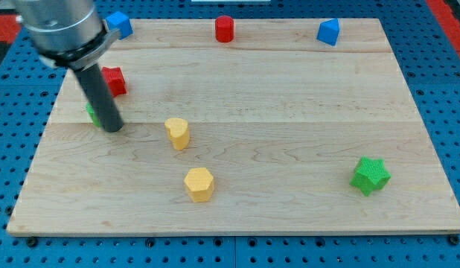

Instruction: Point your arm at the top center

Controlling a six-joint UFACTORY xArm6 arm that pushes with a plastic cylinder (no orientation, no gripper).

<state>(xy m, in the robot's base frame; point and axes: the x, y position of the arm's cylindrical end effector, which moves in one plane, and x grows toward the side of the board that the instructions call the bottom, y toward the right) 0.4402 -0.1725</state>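
The task is hardly begun: my tip [114, 128] rests at the left side of the counter [289, 97], far from the top centre, where a red cylinder [225, 28] stands. I have no pincer, only a rod, so nothing is held. My tip is just beside a mostly hidden green block [91, 112].

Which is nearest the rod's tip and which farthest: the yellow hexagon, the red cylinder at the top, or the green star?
From my tip:
1. Yellow hexagon, below and to the tip's right, nearest.
2. Red cylinder, top center of the board.
3. Green star, far at the view's right, farthest.
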